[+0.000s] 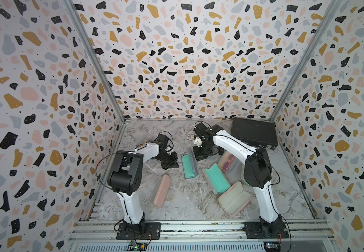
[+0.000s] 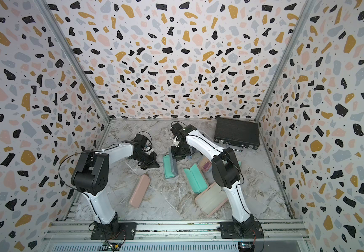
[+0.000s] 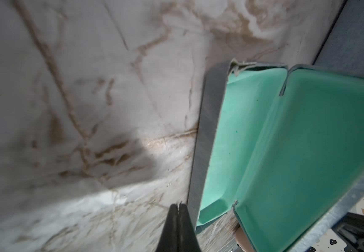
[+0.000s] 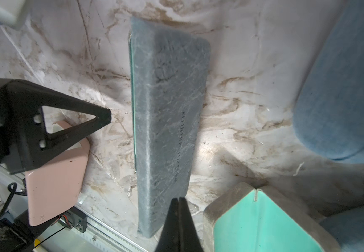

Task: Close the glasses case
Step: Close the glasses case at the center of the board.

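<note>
Glasses case (image 1: 189,165), grey shell, mint lining: mid-table between the two arms, toward the far half; half open, its base (image 3: 227,141) flat on the marble table (image 1: 187,203), its lid (image 4: 168,122) standing near upright along the base's right edge; closing not yet done. Contents of the scene, from the left: shut pink case (image 1: 160,192), near left, lying apart, apparently no part of this step; left gripper (image 3: 178,212), fingers pressed together and empty, low and just beside the base's left wall; probably posted there as a stop, so the base cannot slide left when the lid is pushed; right gripper (image 4: 180,201), fingers together too, holding nothing, on the right of the lid by its grey outer face, contact uncertain; a closed tip suits pushing rather than pinching, and from that side a leftward push should fold the lid down; second mint case (image 1: 216,177), spread open, just right of the target; clear case (image 1: 227,162) holding pink glasses, partly under the right arm; open pink case (image 1: 234,199), near right; black case (image 1: 254,133), far right corner, well apart.
</note>
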`<state>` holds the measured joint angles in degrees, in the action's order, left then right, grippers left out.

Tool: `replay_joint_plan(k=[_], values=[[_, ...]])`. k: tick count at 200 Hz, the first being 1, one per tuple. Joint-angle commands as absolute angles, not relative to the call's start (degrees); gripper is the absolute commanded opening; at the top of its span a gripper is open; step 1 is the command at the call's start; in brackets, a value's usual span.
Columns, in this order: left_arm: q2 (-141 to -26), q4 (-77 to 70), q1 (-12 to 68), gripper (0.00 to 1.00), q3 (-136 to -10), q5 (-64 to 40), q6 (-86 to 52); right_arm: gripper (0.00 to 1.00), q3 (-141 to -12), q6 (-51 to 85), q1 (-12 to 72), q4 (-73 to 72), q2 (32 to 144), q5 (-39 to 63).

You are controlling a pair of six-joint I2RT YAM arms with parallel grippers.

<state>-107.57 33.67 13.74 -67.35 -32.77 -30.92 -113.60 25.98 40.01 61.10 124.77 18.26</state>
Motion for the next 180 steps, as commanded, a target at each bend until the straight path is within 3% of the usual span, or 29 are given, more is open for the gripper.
replay_joint_plan(k=[1, 180], values=[[-108.6, 30.8, 14.1, 0.0, -66.5, -34.0, -31.6, 0.0, -112.8, 27.3, 39.7, 60.2, 124.0, 20.3], [-113.3, 26.5, 15.6, 0.0, -66.2, -35.7, -32.6, 0.01, -111.3, 28.0, 40.1, 56.8, 128.5, 29.7]])
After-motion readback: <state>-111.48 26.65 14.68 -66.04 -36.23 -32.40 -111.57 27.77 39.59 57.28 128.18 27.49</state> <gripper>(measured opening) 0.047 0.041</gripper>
